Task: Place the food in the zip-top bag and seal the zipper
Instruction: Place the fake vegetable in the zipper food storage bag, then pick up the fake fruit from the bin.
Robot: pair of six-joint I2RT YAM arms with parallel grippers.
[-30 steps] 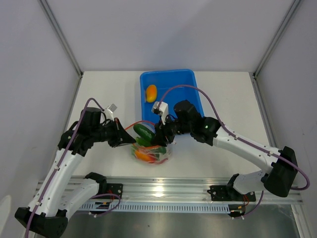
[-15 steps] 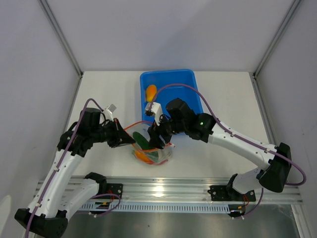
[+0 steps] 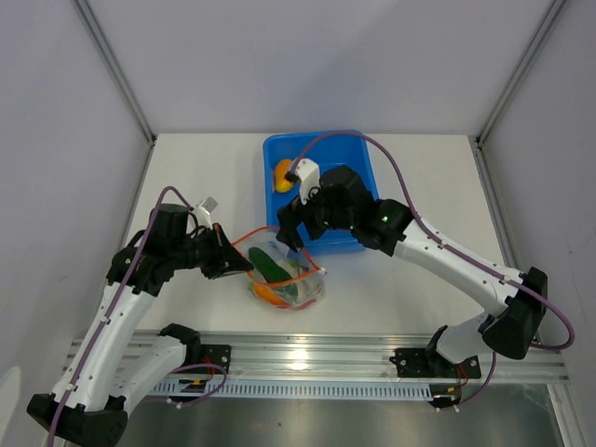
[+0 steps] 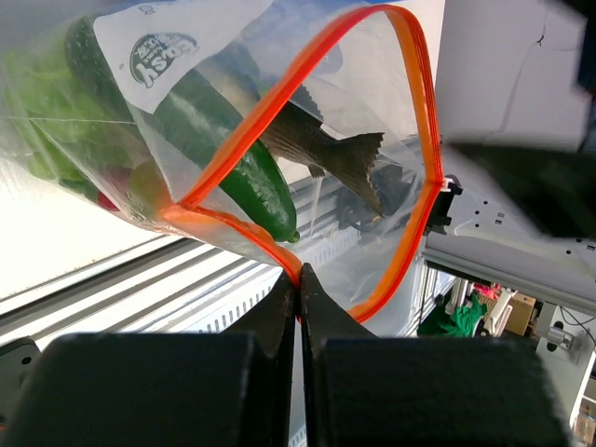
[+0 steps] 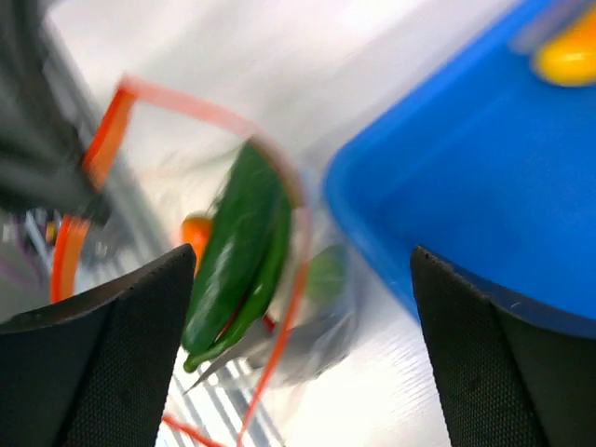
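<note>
The clear zip-top bag (image 3: 286, 282) lies on the table in front of the blue tub, its mouth held open. Its red-orange zipper (image 4: 416, 140) forms a wide loop. My left gripper (image 4: 298, 277) is shut on the zipper's near edge at the bag's left side (image 3: 248, 267). Inside the bag I see a cucumber, a grey fish (image 4: 321, 140) and an orange piece (image 5: 196, 233). My right gripper (image 5: 303, 345) stands open and empty above the bag's far edge (image 3: 291, 233). An orange-yellow pepper (image 3: 282, 174) lies in the tub.
The blue tub (image 3: 340, 158) sits behind the bag at the table's middle back, its near rim close under my right gripper. Grey walls close in both sides of the white table (image 3: 438, 186). A metal rail (image 3: 307, 358) runs along the near edge.
My right gripper has opened and drawn back up and away from the bag's mouth toward the tub, leaving a cucumber in the bag. The left gripper has kept its hold.
</note>
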